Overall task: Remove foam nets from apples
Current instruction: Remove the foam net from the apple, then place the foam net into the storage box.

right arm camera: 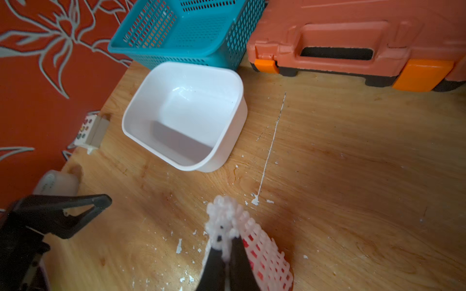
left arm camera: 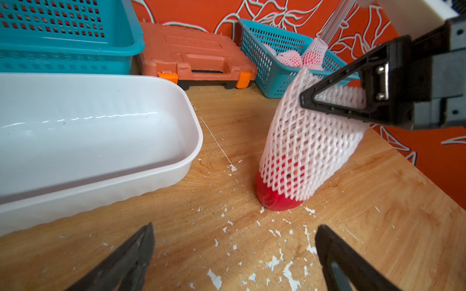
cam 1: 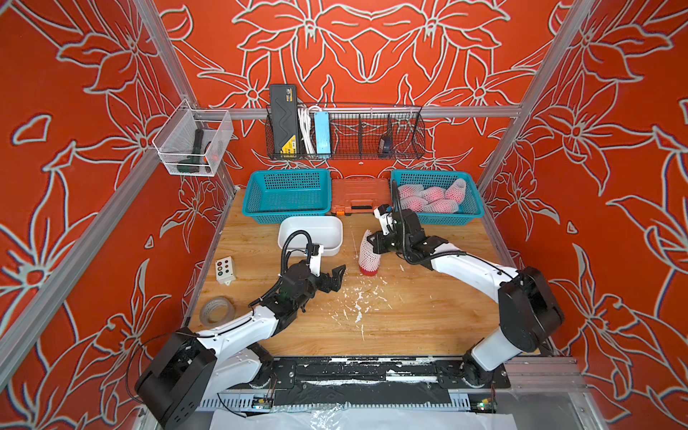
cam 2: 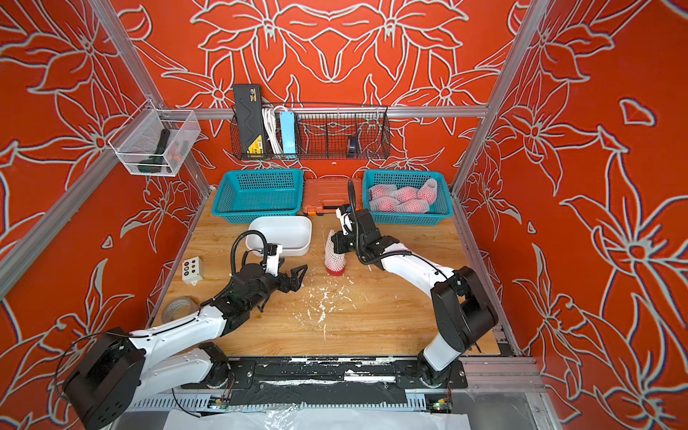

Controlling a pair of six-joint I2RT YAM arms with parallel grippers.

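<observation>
Left wrist view: right gripper pinches the top of the foam net, stretched upright over the apple; left gripper, splayed and empty, hovers just beside, toward the left edge of the table.

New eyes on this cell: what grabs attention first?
At the centre of the table, the right claw is shut on the tip of a net, stretching it up off an apple whose red base shows. The left claw is open just short of it, over white foam flakes. At the back right, a teal basket holds more netted apples.
</observation>
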